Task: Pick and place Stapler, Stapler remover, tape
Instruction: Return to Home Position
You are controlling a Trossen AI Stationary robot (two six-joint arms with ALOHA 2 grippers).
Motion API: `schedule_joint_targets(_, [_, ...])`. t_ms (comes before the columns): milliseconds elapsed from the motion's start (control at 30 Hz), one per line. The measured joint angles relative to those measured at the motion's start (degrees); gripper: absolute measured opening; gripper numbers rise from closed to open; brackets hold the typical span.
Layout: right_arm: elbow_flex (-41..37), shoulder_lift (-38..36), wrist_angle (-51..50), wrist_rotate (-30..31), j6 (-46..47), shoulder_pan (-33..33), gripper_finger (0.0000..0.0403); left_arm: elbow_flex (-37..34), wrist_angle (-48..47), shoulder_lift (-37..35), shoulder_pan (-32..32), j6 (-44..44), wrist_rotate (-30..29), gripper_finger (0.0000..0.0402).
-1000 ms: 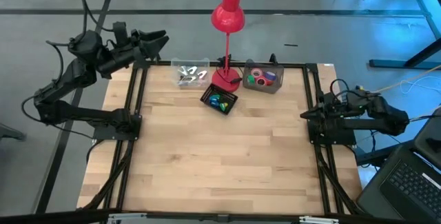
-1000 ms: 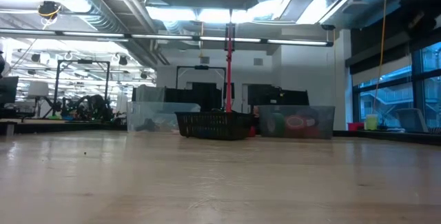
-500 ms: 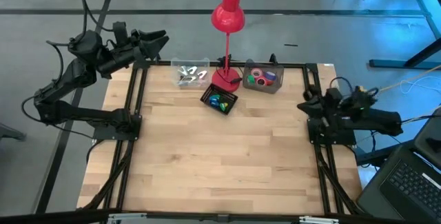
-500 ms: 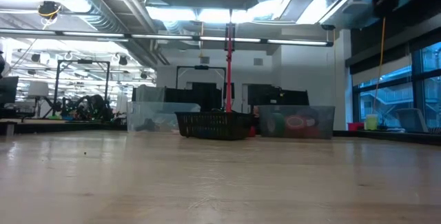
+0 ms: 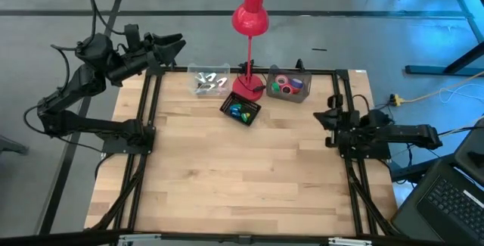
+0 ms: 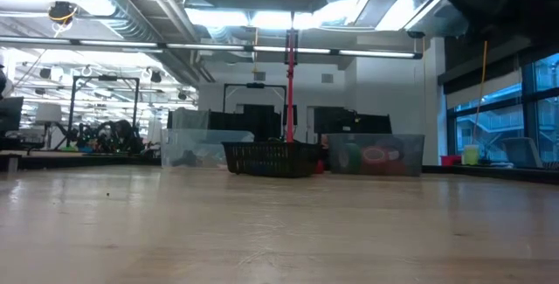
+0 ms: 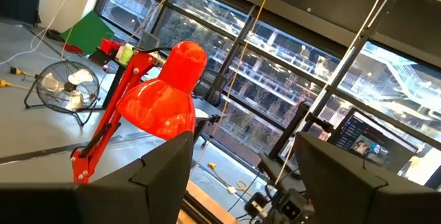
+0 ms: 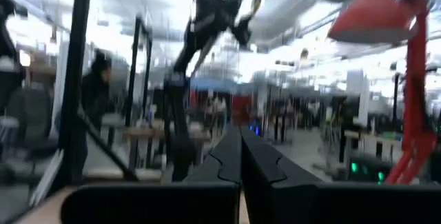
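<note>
Tape rolls (image 5: 286, 86) in bin (image 5: 306, 94) at wooden table's (image 5: 242, 172) far edge beside red lamp (image 5: 250, 17); left jaws wide, right jaws together.

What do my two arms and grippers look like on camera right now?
The left arm and right arm are dark jointed links with black cables looped alongside. The left gripper and right gripper each end in two flat, black, angular fingers; no markings show.

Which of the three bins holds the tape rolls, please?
The gray bin, right of the red lamp, with coloured tape rings inside; the black bin and transparent bin sit farther left.
</note>
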Motion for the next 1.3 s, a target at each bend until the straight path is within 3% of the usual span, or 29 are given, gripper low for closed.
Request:
schedule_joint_targets(500, [0.00,0.03,-23.28,-1.53,3.02,-0.01,0.0015,0.00,-0.04,-0.02,0.00,0.00,-0.01,0.0251])
schedule_joint_targets(1300, [0.00,0.12,-23.18,-1.54,2.78,0.00,0.0021,0.00,-0.09,0.00,0.00,0.78,0.02,0.0251])
